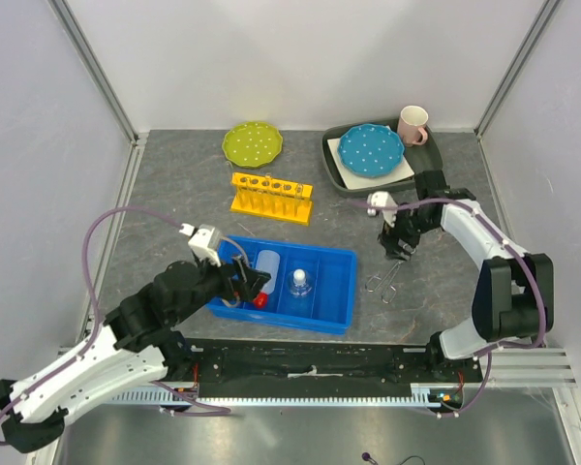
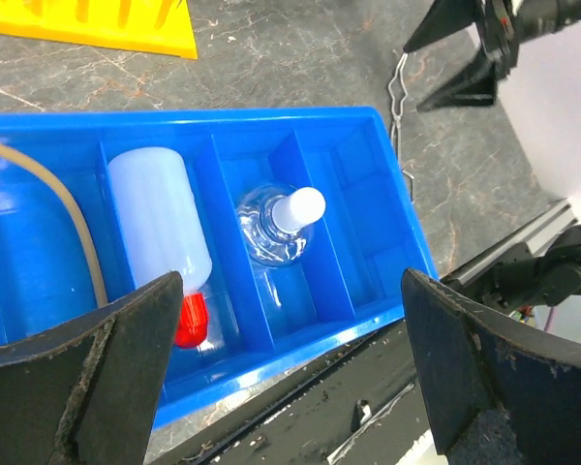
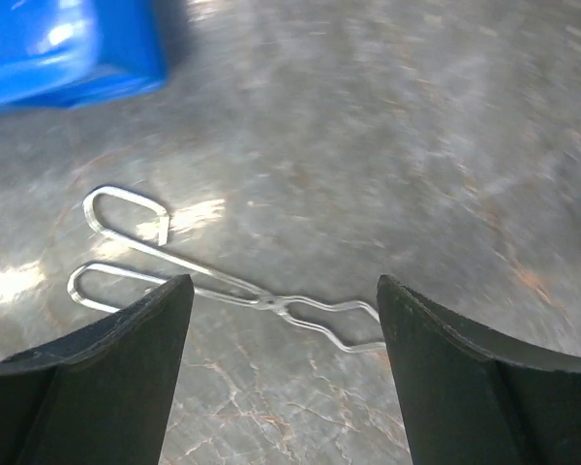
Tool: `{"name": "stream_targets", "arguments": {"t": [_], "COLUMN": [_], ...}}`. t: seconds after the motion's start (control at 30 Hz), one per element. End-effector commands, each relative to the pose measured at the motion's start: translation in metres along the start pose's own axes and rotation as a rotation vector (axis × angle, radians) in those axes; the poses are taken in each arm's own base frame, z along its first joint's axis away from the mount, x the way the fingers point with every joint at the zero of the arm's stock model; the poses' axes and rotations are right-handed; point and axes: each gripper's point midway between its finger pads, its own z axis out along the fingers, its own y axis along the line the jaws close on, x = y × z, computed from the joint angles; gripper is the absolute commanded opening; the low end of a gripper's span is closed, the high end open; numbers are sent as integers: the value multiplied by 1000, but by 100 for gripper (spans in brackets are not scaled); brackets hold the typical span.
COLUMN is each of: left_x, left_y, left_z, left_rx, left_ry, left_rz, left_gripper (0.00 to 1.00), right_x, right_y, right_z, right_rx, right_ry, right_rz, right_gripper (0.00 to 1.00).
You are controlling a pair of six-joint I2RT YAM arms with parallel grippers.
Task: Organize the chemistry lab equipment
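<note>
My right gripper (image 3: 283, 283), fingers apart and empty, hovered just above the tongs (image 3: 269, 301) on the table (image 3: 416, 116). Their length ran finger to finger, so I judged my wrist needed turning.

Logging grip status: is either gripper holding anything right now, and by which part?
Nothing is held. The left gripper is open above the blue bin; the right gripper is open over the metal tongs.

Two plates (image 1: 253, 143), one mug (image 1: 412, 124), one rack (image 1: 271, 197) — one tongs (image 1: 385, 279)
</note>
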Motion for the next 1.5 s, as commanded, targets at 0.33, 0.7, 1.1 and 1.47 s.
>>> {"name": "stream_targets", "arguments": {"t": [0.33,0.7,1.1,1.47], "left_x": [-6,0,-12,-18], "left_y": [-1,-11,-25,-45], "left_z": [-24,-14,-9,4], "left_rx": [112,130,153,193], "left_ry": [-147,-91,-88,-47], "left_rz": [-137,-129,-112,-88], "left_gripper": [100,100,100,99], "right_x": [74,92,101,98], "right_y": [-97,-104,-107,-106], "right_z": [-46,-13,7,5], "right_rx": [380,235,167,159], "right_ry": [-343,-417,-422,-432], "right_rz": [850,1020,1065,1048], "right_gripper": [78,63,47,21]}}
